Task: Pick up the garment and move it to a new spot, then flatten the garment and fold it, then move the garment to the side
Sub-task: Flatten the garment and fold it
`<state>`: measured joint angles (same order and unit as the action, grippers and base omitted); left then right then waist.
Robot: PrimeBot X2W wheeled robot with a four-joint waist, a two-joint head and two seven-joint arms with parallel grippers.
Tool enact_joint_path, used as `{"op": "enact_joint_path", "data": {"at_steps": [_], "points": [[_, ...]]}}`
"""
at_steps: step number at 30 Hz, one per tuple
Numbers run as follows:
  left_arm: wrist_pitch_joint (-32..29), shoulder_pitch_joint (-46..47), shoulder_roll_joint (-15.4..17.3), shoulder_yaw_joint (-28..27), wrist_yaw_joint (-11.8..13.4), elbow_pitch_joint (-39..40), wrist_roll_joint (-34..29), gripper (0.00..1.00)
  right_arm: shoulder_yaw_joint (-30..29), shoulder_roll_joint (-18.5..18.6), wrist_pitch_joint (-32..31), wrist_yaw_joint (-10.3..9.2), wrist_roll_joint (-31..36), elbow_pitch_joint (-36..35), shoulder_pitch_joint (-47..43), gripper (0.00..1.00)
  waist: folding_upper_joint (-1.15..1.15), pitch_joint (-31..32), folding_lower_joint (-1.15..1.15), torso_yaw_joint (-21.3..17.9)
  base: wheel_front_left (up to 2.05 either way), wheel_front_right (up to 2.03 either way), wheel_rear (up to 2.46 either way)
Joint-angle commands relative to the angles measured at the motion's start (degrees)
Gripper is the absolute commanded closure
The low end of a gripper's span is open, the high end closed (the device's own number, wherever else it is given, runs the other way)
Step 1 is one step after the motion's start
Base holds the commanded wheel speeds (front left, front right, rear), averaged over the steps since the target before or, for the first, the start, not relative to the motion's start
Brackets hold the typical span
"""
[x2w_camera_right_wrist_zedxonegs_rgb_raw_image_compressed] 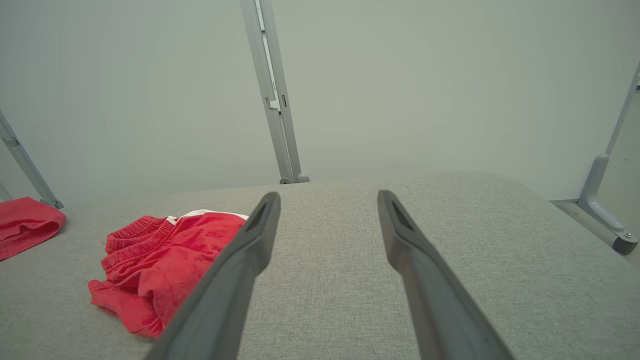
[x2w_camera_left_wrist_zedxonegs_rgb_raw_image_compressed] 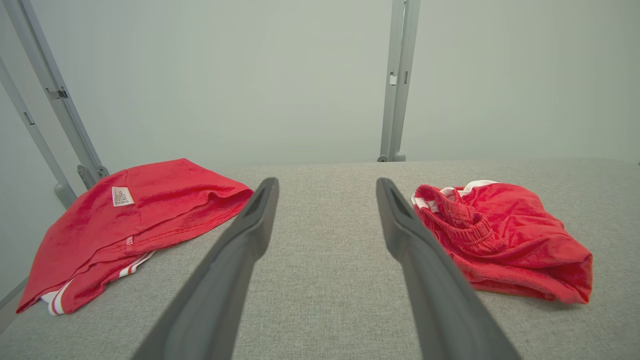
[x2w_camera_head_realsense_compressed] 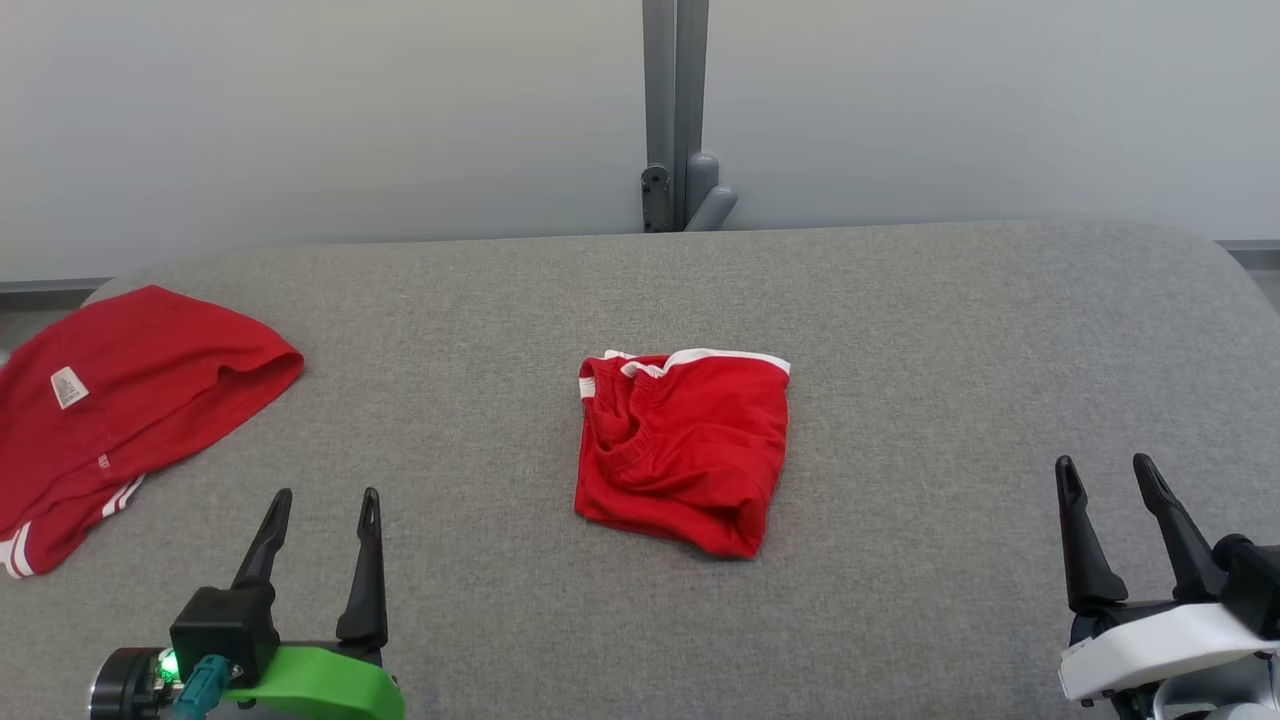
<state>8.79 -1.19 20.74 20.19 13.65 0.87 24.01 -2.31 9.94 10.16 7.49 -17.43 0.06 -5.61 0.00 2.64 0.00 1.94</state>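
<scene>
1. Head view: The red shorts (x2w_camera_head_realsense_compressed: 690, 450) lie bunched at the middle of the grey cloth-covered table (x2w_camera_head_realsense_compressed: 950, 330), elastic waistband and white trim toward the far edge. The bundle is nearly square, its slightly longer axis running far edge to near edge.
2. Head view: The left gripper (x2w_camera_head_realsense_compressed: 325, 497) sits at the near-left corner and the right gripper (x2w_camera_head_realsense_compressed: 1105, 462) at the near-right corner. Both have their fingers spread apart and empty. The shorts lie ahead of and between them, the left marginally nearer by judgement.
3. Left wrist view: The shorts (x2w_camera_left_wrist_zedxonegs_rgb_raw_image_compressed: 510, 240) lie ahead, right of the parted fingers. A second red garment (x2w_camera_left_wrist_zedxonegs_rgb_raw_image_compressed: 145, 210) with a white label rests at the left edge.
4. Right wrist view: The shorts (x2w_camera_right_wrist_zedxonegs_rgb_raw_image_compressed: 160, 260) lie ahead and left of the parted fingers.
5. Room: A plain pale wall (x2w_camera_head_realsense_compressed: 300, 120) and a grey post (x2w_camera_head_realsense_compressed: 675, 110) stand behind the far edge.
</scene>
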Motion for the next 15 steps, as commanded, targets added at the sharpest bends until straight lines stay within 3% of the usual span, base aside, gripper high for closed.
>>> {"op": "enact_joint_path", "data": {"at_steps": [1,15], "points": [[-0.03,-0.36,0.43,-0.19,0.37,0.18,-0.31,0.0,-0.1,0.03,-0.16,0.0,0.25,-0.37,-0.56,0.0,0.0,-0.03,0.0,0.0,0.0,0.0,0.0],[0.02,0.95,0.86,0.42,-0.02,-0.21,-0.07,0.0,-0.45,-0.15,-0.28,0.0,-0.06,0.11,-0.63,0.0,0.0,-0.49,0.0,0.0,0.0,0.0,0.0]]}}
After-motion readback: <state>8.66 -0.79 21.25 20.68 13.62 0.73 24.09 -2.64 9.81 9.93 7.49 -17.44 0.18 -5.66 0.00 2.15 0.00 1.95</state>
